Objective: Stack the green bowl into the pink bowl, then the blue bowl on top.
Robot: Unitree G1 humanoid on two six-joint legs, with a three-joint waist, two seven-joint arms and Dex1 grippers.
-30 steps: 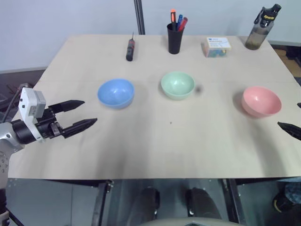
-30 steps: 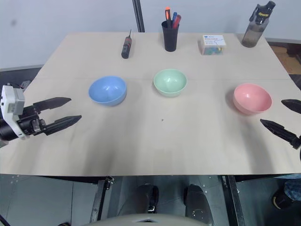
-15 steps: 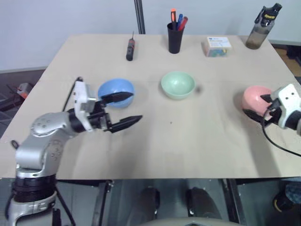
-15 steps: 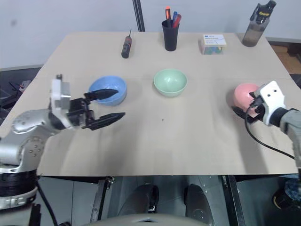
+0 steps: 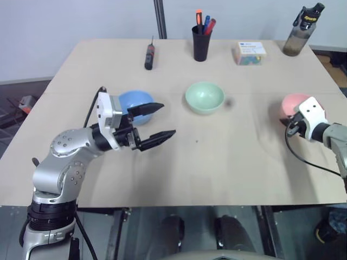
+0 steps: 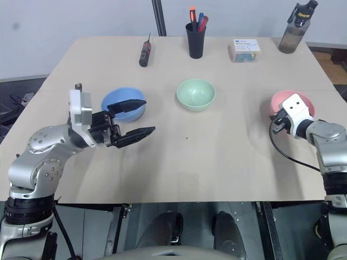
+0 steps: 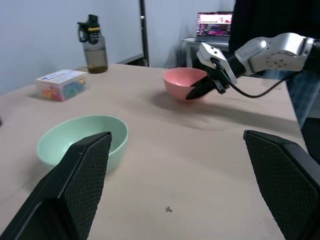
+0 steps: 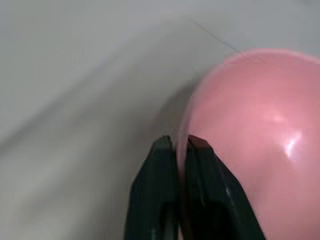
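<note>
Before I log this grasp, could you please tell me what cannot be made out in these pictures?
- Right tool: in both eye views its own white wrist housing covers the fingers; the right wrist view shows them pinching the pink bowl rim.
- Blue bowl: near side hidden behind the open left tool in the eye views.
- Small box: label too small to read.
- Green bowl: partly covered by a left finger in the left wrist view.
</note>
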